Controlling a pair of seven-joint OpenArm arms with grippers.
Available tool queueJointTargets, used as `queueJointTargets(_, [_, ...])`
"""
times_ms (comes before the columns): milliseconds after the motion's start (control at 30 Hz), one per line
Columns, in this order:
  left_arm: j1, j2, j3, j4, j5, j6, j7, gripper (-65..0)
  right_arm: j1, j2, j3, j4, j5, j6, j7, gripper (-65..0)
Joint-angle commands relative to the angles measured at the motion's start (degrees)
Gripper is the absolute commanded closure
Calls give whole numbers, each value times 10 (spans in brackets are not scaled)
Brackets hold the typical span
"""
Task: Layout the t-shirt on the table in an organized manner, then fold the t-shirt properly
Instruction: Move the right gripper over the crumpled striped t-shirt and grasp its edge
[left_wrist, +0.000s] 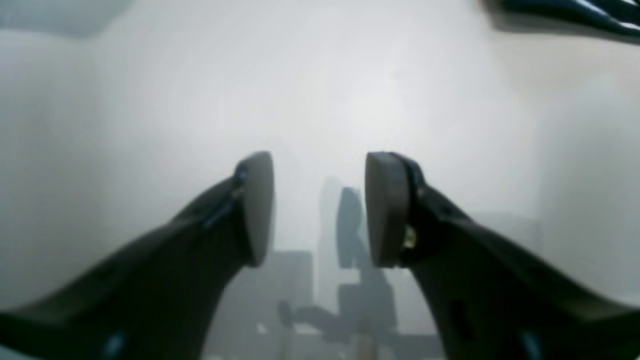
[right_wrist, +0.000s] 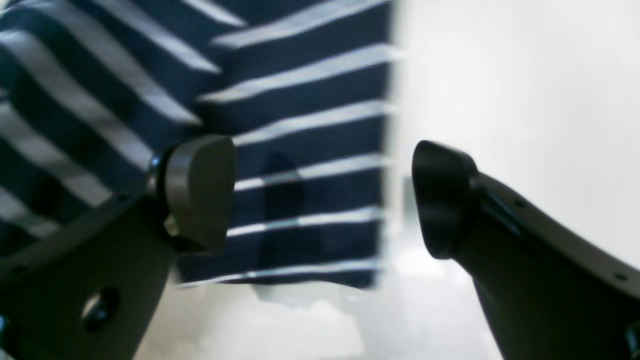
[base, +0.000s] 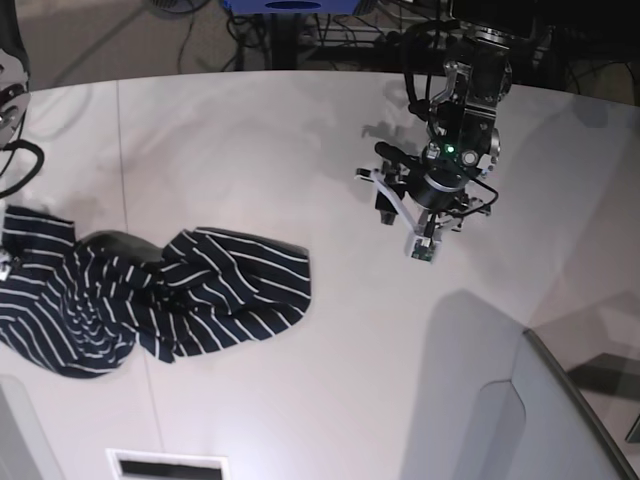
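While the shirt (base: 150, 300) lies bunched and twisted at the left of the surface (base: 300, 130) in the base view, parts of it lie fairly flat. Its fabric is dark navy with thin white stripes. One end forms a rounded heap at the left edge of that view; the other end reaches toward the middle of the surface as a creased lobe.

In the right wrist view, the shirt (right_wrist: 300, 150) fills the upper left, with a straight edge running down the frame and the bare surface (right_wrist: 525, 75) to its right. The right tool (right_wrist: 322, 200) has its jaws spread wide, straddling that edge, one finger over the fabric and the other over bare surface. Nothing is held between them.

In the left wrist view, the left tool (left_wrist: 320, 210) stands partly open, with a clear gap between its pads and nothing gripped. It faces the bare surface (left_wrist: 320, 75); only a corner of the shirt (left_wrist: 575, 15) shows at the top right. In the base view this arm (base: 440, 180) stands well apart from the shirt, at the upper right.
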Motion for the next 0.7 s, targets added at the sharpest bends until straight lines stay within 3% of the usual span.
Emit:
queueJointTargets(0, [0,-1,-1,11,0,1,-9,-299,7,15,2,7,6,2,14,-522])
queueJointTargets(267, [31,-6,-1,68,0,1,-11,-299,-14,11,3,6,6,0,17,-521])
queueJointTargets(533, [31,-7,-1,79,0,1,-11,-299,-27,-25,4,6,6,0,30,-516])
queueJointTargets(600, [36,-8,-1,79,0,1,-11,-299,-28,-29,4,6,6,0,36,-467])
queueJointTargets(667, [38,-8,-1,79,0,1,-12,-299,-29,-32,4,5,6,0,36,-357])
